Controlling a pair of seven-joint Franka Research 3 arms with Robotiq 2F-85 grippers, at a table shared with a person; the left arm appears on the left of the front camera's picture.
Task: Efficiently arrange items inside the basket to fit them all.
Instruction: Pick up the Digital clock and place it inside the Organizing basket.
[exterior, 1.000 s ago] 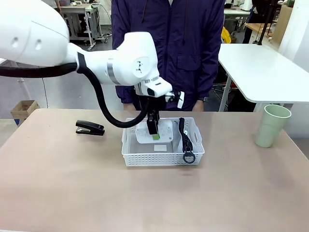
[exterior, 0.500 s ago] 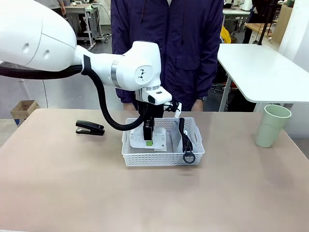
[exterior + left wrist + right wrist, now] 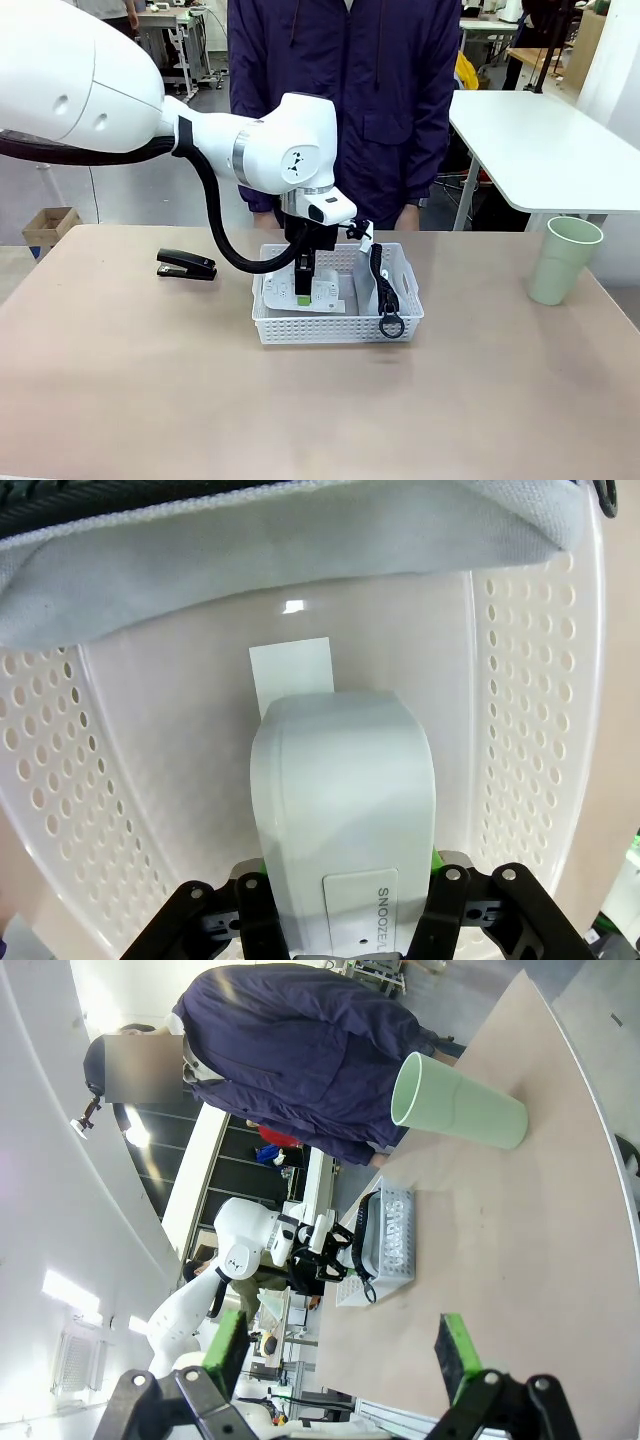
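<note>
Pinching the small white box (image 3: 322,292) with the left pincer (image 3: 304,288), down inside the basket (image 3: 335,328), left half. Not managing to tell whether it's touching the floor yet. Seeing the grey pouch (image 3: 364,278) propped on edge along the basket's right wall, black strap (image 3: 384,290) dangling over the front rim. Spotting the black stapler (image 3: 186,265) lying on the desk (image 3: 300,410) left of the basket, well apart. Noticing the pale green cup (image 3: 563,260) standing upright near the desk's right end. Holding the right pincer (image 3: 342,1348) spread wide, gripping nothing.
</note>
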